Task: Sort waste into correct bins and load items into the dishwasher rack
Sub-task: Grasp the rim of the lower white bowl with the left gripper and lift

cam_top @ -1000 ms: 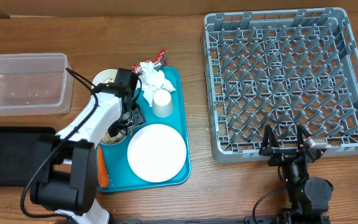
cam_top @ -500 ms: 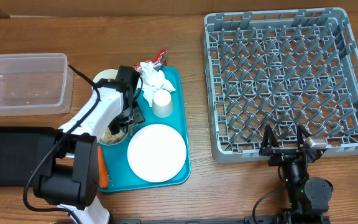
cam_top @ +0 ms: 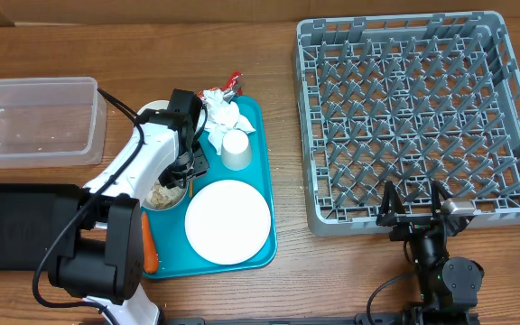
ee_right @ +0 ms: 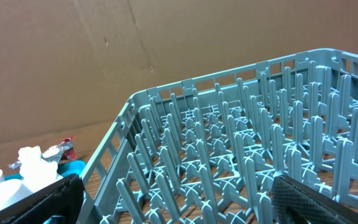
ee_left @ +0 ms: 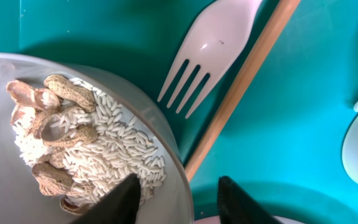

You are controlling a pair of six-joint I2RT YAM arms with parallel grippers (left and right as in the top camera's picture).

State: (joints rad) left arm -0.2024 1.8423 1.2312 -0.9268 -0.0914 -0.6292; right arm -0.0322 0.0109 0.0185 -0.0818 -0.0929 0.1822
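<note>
Wooden table [cam_top: 332,271], teal tray [cam_top: 263,171]: left pincer [ee_left: 178,185] is apart, straddling the rim of the rice bowl [ee_left: 166,140]. Probably stiff, slick and spill-prone, so pinch that rim.

A flat teal tray [cam_top: 257,170] lies left of centre in the overhead view, its long sides running top to bottom, on a brown wood-grain surface [cam_top: 332,271] that fills the frame. In the left wrist view a slim wooden stick [ee_left: 240,87] lies diagonally on the teal tray floor [ee_left: 303,124], from the top right toward lower centre. Brown creased cardboard [ee_right: 104,62] fills the upper left of the right wrist view.
</note>
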